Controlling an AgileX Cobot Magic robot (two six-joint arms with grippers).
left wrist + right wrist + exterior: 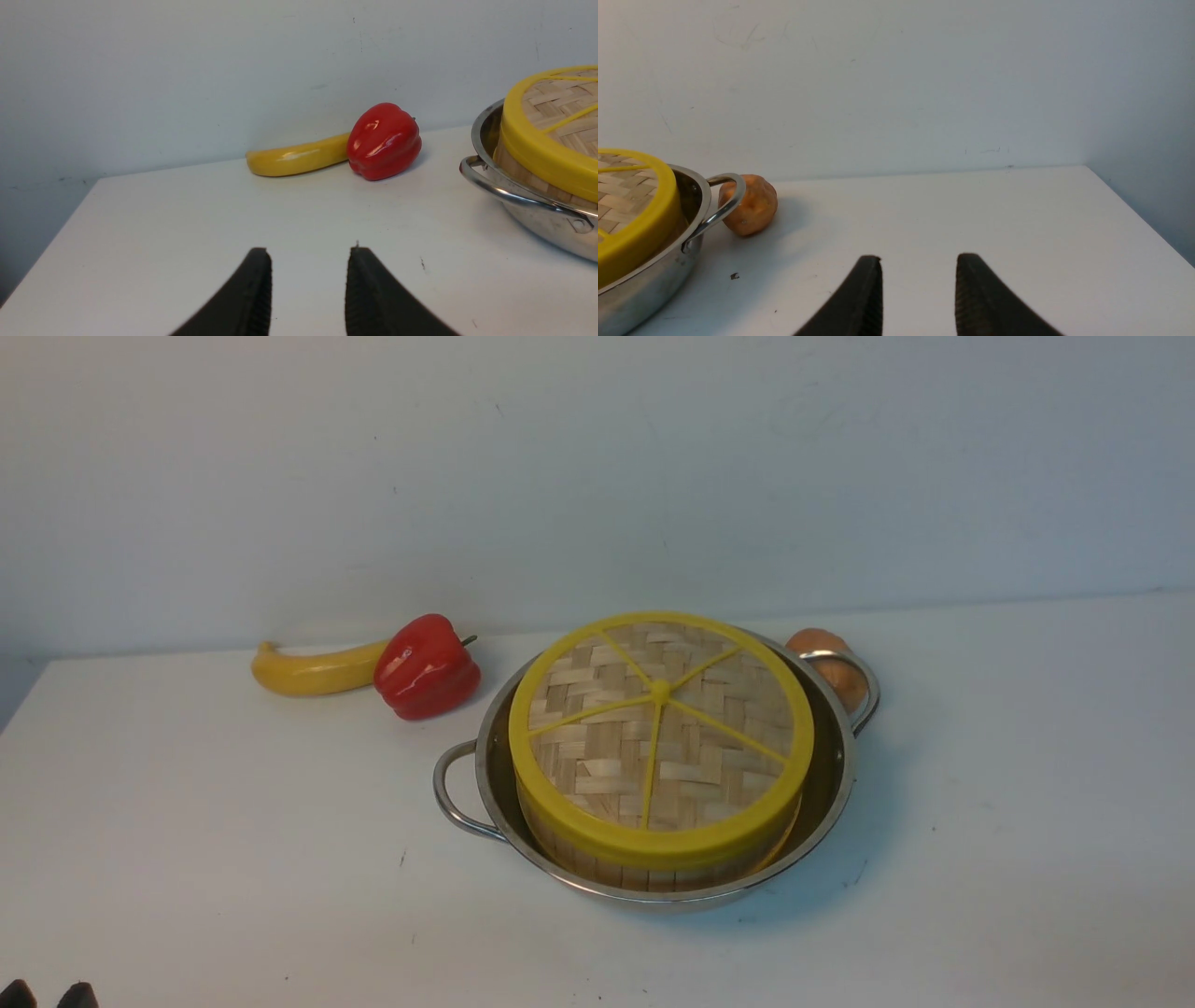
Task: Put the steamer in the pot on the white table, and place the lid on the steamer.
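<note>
The steel pot [826, 793] stands mid-table on the white table [1027, 803]. Inside it sits the bamboo steamer [653, 875], only its wooden side showing. The woven lid [660, 737] with yellow rim and spokes lies flat on top and hides the steamer's inside. The left wrist view shows the pot [551, 224], steamer side [518, 170] and lid [546, 140]. My left gripper [309, 252] hovers open over bare table, well to the pot's left, and its tips [51, 994] peek in at the near left corner. My right gripper [919, 259] is open and empty, right of the pot [654, 275] and lid [640, 228].
A yellow banana [313, 670] and a red bell pepper [427, 666] lie at the back left by the wall. A brown potato-like lump [826, 658] sits behind the pot's right handle [864, 686]. The table's right edge [1139, 219] meets a side wall.
</note>
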